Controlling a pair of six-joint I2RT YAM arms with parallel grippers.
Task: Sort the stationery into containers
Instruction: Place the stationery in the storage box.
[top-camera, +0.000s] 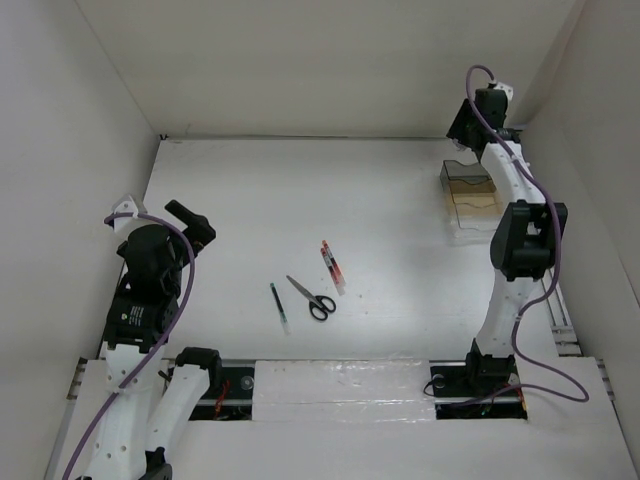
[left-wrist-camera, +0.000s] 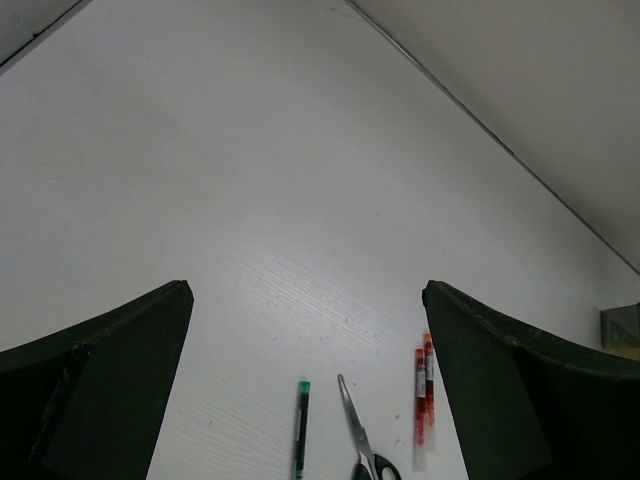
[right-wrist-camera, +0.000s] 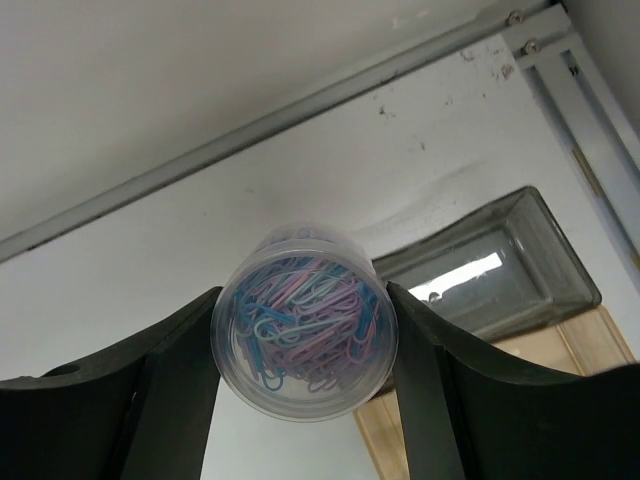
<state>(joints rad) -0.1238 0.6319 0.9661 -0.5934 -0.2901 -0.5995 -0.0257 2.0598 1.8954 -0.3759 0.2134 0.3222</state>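
Currently, right tool (right-wrist-camera: 303, 335) grips a paper-clip tub (right-wrist-camera: 305, 300) near the organiser (top-camera: 470, 196), left tool (left-wrist-camera: 306, 290) stands open and empty, and scissors (top-camera: 313, 298), dark pen (top-camera: 279, 305) and red-and-white pen (top-camera: 332, 266) lie unsorted on the counter (top-camera: 230, 200), well apart from it.

A white table (top-camera: 300, 190) is seen filling the middle of the top view, enclosed by plain white panels: a back wall (top-camera: 330, 60) across the upper frame, a left wall (top-camera: 60, 150) and a right wall (top-camera: 605, 180) down the sides. A dark seam is shown where table and back wall meet. Soft, even light is cast, with faint shadows
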